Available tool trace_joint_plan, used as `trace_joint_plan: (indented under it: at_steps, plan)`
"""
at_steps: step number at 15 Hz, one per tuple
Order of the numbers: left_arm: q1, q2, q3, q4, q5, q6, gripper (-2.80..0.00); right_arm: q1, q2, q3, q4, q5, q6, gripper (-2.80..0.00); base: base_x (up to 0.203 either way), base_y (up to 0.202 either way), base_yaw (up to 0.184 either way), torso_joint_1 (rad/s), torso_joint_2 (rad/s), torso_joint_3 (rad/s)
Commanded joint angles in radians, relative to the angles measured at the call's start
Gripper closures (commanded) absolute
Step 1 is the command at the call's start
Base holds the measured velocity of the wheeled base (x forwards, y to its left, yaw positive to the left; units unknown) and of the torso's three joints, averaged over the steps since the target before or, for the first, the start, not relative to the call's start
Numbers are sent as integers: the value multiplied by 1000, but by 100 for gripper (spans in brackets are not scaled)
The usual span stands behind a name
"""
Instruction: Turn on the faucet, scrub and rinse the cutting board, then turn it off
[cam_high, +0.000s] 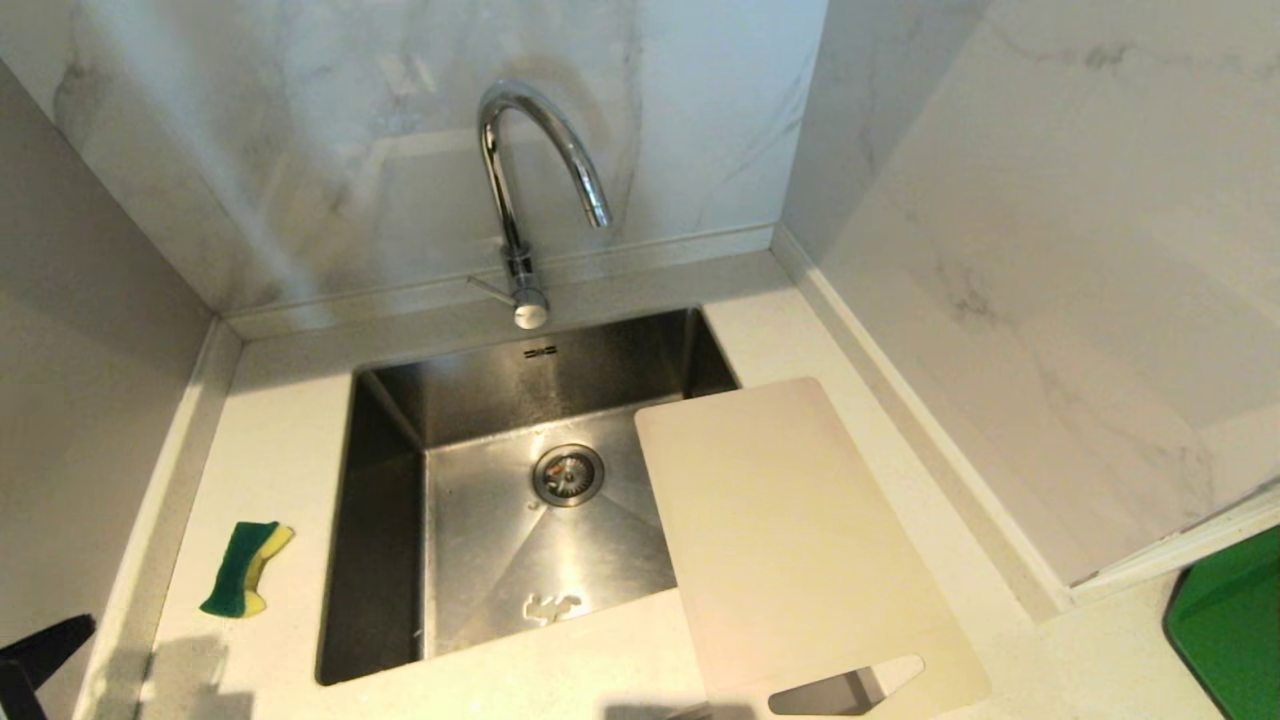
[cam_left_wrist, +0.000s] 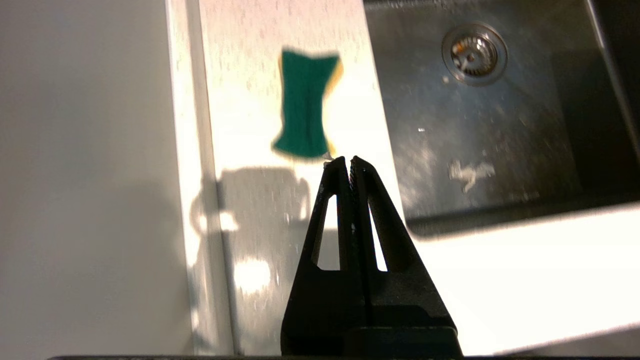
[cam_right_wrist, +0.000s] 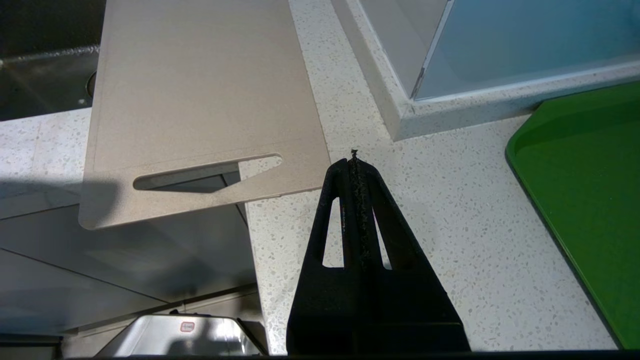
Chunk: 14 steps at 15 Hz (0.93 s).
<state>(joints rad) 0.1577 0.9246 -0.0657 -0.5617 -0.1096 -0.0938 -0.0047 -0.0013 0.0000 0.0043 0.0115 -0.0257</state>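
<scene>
Marble walls enclose a pale bench with a steel sink (cam_high: 520, 500). Faucet (cam_high: 520, 190) at 12 o'clock is dry; board (cam_high: 790, 540) at 4 o'clock overhangs the sink. Left gripper (cam_left_wrist: 348, 161) near the sponge (cam_high: 245, 568), right gripper (cam_right_wrist: 354, 159): fingers pressed together, empty. Nothing is begun; the lever must be reached first.

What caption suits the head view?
Wet sink: cutting board overhanging its right edge, sponge left, faucet behind.

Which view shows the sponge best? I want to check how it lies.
The head view: the sponge lies sharp and whole on the counter left of the sink. The left wrist view shows it blurred, beyond the shut left gripper. The right wrist view misses it.
</scene>
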Motion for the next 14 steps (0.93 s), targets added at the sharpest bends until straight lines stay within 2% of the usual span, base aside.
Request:
trace_joint_plan:
  at_steps: [1,5,8,9,11,14]
  plan:
    - [-1,-200,52,66,-17,6,0,0,1,0,0,1,0,0,0,0,0,0,0,0]
    - [-21,-463,67,375,-28,60,0,0,1,0,0,1,0,0,0,0,0,0,0,0]
    - [-51,-590,68,435,-25,66,0,0,1,0,0,-1,0,0,0,0,0,0,0,0]
    - [-64,-634,67,461,-6,71,0,0,1,0,0,-1,1,0,0,0,0,0,0,0]
    - [-76,-649,67,483,86,81,0,0,1,0,0,-2,1,0,0,0,0,0,0,0]
    - [-76,-649,67,436,183,80,0,0,1,2,0,-2,1,0,0,0,0,0,0,0]
